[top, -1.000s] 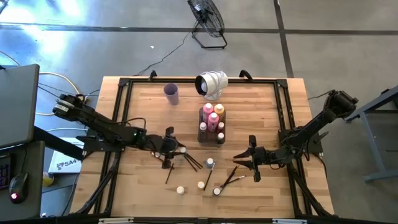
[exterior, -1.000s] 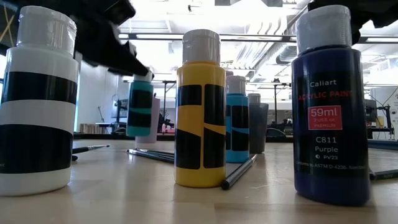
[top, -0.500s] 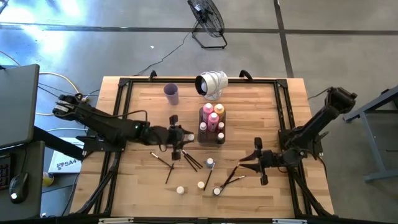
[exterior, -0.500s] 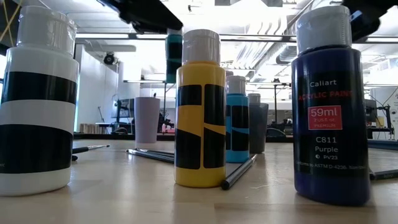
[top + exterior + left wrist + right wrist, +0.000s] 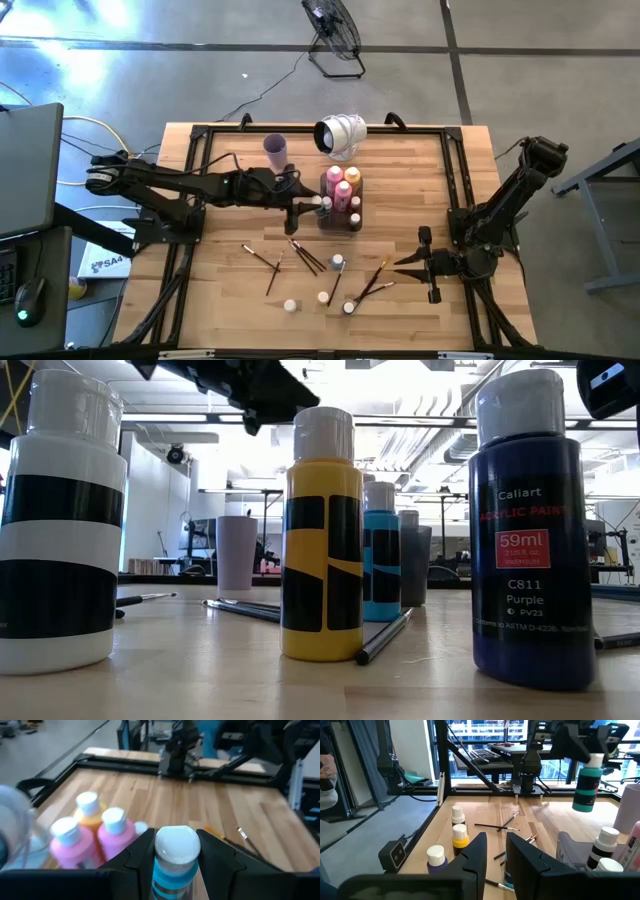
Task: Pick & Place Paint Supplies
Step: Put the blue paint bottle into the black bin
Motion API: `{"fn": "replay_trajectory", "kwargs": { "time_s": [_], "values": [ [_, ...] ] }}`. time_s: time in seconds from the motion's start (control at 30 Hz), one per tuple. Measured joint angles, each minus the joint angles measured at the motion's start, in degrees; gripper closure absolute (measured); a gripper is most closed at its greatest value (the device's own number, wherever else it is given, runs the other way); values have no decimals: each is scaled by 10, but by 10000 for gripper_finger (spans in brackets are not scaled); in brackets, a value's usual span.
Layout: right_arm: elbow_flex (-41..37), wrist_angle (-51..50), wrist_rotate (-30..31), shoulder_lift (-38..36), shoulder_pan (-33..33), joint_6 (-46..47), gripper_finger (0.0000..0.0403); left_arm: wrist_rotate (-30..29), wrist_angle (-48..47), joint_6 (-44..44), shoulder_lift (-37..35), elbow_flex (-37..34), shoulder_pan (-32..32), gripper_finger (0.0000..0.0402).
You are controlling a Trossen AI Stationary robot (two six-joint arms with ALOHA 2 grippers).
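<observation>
My left gripper (image 5: 318, 203) is shut on a teal bottle (image 5: 172, 876) with a white cap. It holds the bottle in the air at the left side of the clear grey tray (image 5: 352, 224). The tray holds pink and orange bottles (image 5: 340, 183). The right wrist view shows the teal bottle (image 5: 586, 787) hanging clear. My right gripper (image 5: 420, 264) hovers to the right of the loose brushes (image 5: 370, 283); its fingers (image 5: 475, 855) are a narrow gap apart with nothing between them. Small bottles (image 5: 338, 262) and more brushes (image 5: 305, 255) lie on the near half of the table. My left gripper pinches the teal bottle's upper end, at the white cap (image 5: 178, 845), between its two fingers. The fingers come nearly level from the table's left, one on each side of the cap. The bottle hangs upright below them, clear of table and tray.
A lilac cup (image 5: 276, 150) and a white object lying on its side (image 5: 340, 135) stand at the far edge. In the low view, white-and-black (image 5: 60, 520), yellow (image 5: 322, 540) and purple (image 5: 530, 540) bottles stand close to the camera. A black frame (image 5: 195, 170) runs round the table.
My left gripper has carried the teal bottle up off the table and toward the far right, from beside the loose brushes to the tray's left side. The bottle has stayed upright. My right gripper has drawn back toward the table's right edge, away from the brushes.
</observation>
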Motion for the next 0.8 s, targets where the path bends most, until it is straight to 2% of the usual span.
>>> {"fn": "replay_trajectory", "kwargs": {
  "time_s": [0.6, 0.8],
  "values": [
    [0, -16, 11, 0, 2, 3, 339, -3, 143, -28, 130, 0, 6, 275],
    [0, -19, 15, 0, 2, 3, 339, -40, 165, -30, 162, -1, 6, 275]
  ]
}}
